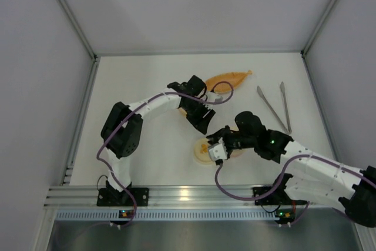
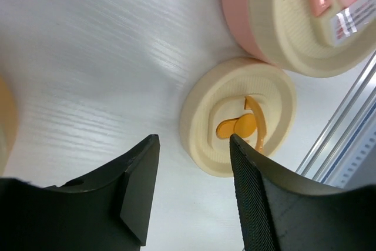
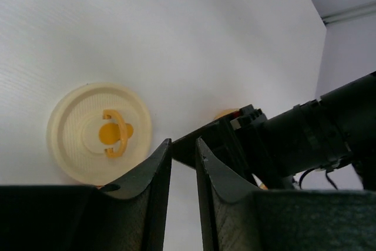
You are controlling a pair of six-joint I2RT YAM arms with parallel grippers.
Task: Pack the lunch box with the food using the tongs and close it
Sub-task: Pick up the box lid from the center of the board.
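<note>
The silver tongs [image 1: 281, 110] lie in a narrow V on the table at the right, away from both grippers. A cream round lid with an orange handle [image 2: 238, 124] lies flat on the table; it also shows as the lid [image 3: 98, 133] and the lid [image 1: 202, 150]. The pink and cream lunch box [image 2: 294, 22] stands just beyond it, mostly hidden under my right arm in the top view. My left gripper [image 2: 194, 142] is open and empty at the edge of the lid. My right gripper [image 3: 183, 145] has its jaws a narrow gap apart, empty, beside the lid. The food is out of view.
A long orange leaf-shaped dish [image 1: 226, 79] lies at the back, behind my left wrist. My left gripper's black body [image 3: 235, 136] sits close in front of my right fingers. The aluminium rail [image 1: 188, 195] runs along the near edge.
</note>
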